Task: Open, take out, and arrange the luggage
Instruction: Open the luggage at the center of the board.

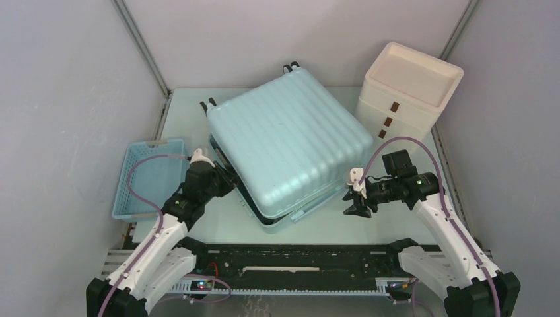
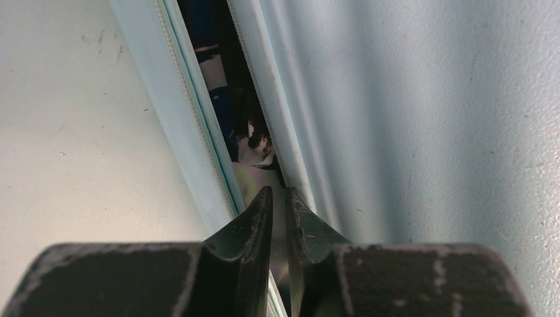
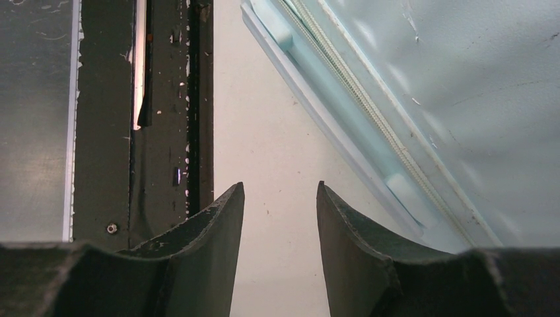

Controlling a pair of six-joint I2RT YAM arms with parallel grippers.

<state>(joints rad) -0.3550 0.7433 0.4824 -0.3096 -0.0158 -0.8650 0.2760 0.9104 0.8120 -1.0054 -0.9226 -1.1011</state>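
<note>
The luggage (image 1: 290, 139) is laid mid-desk, lid ajar. The left gripper (image 2: 279, 193), narrowed to a slit at the left seam (any grip cannot be told), should be hooked under the lid rim and raised evenly. The right gripper (image 3: 280, 188) is seen half-spread, empty.

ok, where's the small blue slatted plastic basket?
Top view, left side: the blue slatted plastic basket sits by the left wall, left of the left gripper and the pale mint-blue ribbed suitcase.
</note>
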